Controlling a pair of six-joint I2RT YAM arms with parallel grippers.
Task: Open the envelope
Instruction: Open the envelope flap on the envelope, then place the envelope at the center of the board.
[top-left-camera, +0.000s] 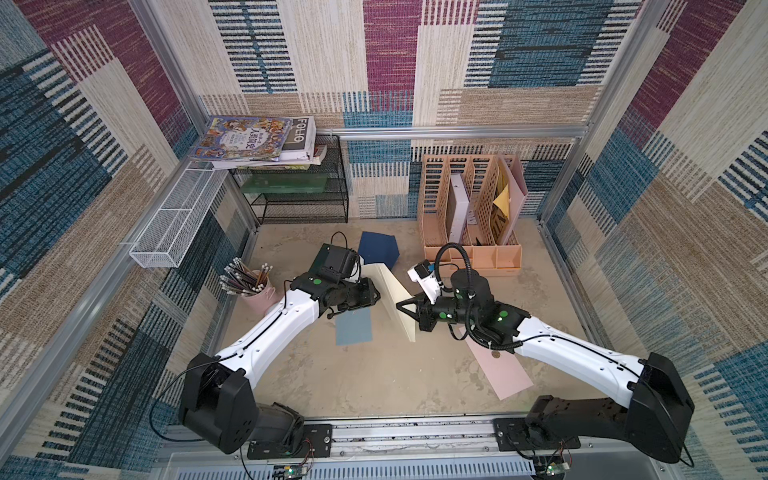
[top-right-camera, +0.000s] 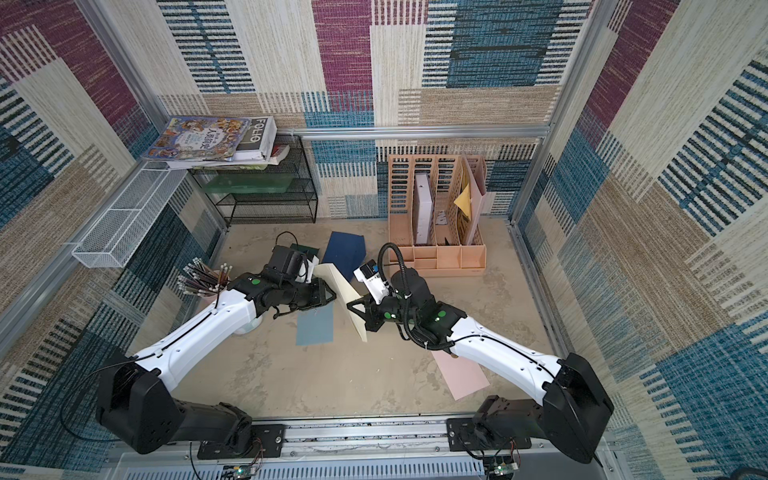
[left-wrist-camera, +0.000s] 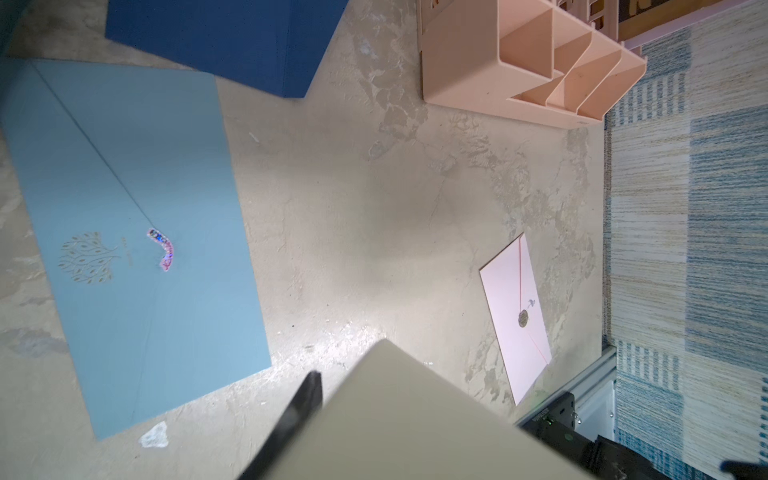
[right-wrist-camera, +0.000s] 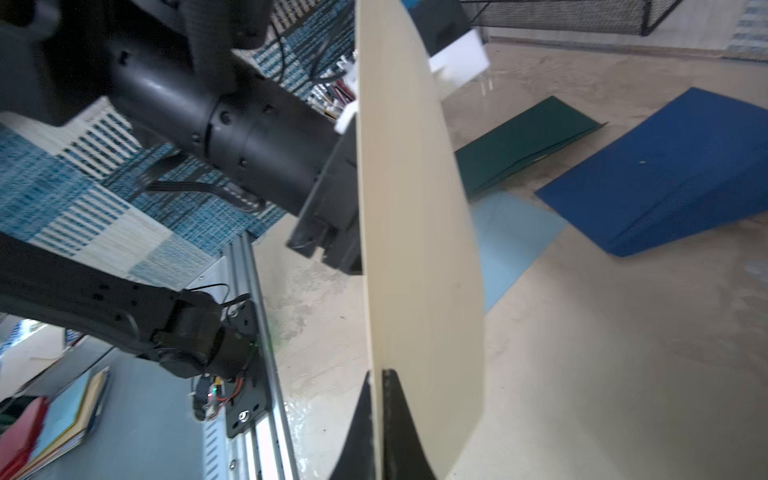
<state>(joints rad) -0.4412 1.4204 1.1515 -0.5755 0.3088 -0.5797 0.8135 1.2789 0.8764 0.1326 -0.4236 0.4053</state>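
Note:
A cream envelope (top-left-camera: 395, 295) (top-right-camera: 347, 299) stands on edge above the table's middle, held up between both arms. My right gripper (top-left-camera: 401, 307) (right-wrist-camera: 378, 374) is shut on its near edge, with the two black fingers pinching the paper (right-wrist-camera: 415, 228). My left gripper (top-left-camera: 376, 293) (top-right-camera: 332, 295) is at the envelope's opposite face. In the left wrist view the envelope (left-wrist-camera: 415, 424) fills the lower part. One black finger (left-wrist-camera: 307, 399) stands off to its side, so those jaws are open, and the other finger is hidden behind the paper.
On the table lie a light blue envelope (top-left-camera: 353, 328) (left-wrist-camera: 137, 232), a pink envelope (top-left-camera: 498, 365) (left-wrist-camera: 515, 316), a dark blue one (top-left-camera: 378, 247) and a dark green one (right-wrist-camera: 523, 141). A peach file organizer (top-left-camera: 473, 216) and a black mesh rack (top-left-camera: 299, 195) stand at the back, a pencil cup (top-left-camera: 253, 286) at left.

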